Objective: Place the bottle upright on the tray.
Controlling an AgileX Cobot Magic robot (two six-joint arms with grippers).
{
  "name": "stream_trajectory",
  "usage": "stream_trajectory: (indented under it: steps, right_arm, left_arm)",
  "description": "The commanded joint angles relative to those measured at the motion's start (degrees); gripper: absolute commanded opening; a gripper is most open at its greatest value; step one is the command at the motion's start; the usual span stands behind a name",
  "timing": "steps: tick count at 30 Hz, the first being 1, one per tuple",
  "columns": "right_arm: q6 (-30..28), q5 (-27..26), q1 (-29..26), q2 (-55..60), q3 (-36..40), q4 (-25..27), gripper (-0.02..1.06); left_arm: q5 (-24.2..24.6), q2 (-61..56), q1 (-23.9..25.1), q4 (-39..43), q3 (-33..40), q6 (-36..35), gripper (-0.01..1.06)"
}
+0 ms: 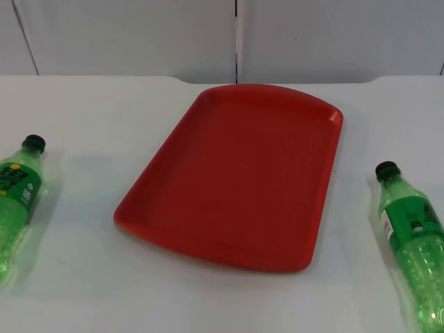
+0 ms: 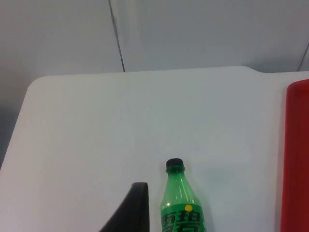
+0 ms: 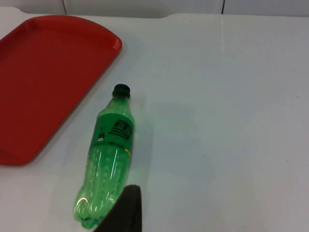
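Observation:
A red tray lies flat in the middle of the table with nothing on it. Two green bottles with black caps lie on their sides, caps toward the wall. One bottle rests left of the tray, the other bottle right of it. My left gripper hovers high above the table, apart from the left bottle. My right gripper hangs high above the table, apart from the right bottle. The tray's edge and its corner lie between the bottles.
The white table top ends at the grey partition wall behind the tray. Bare table lies between each bottle and the tray, and in front of the tray.

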Motion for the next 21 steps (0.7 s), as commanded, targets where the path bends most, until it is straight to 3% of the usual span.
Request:
stream_trajectory:
  steps: [1,10,21]
  right_arm:
    - [-0.1,-0.36,-0.23,-0.25,0.01,0.3,1.05]
    - [-0.1,-0.36,-0.23,-0.25,0.01,0.3,1.05]
    - [0.0,-0.36,-0.23,-0.25,0.01,0.3,1.05]
  left_arm:
    - [0.46,1.3,-0.28,0.44,-1.31,0.15,1.04]
    - [2.13,7.51,-0.28,2.05,-5.17,0.15,1.04]
    - [9.68,23.15,0.07,5.47,-15.01,0.15,1.04]
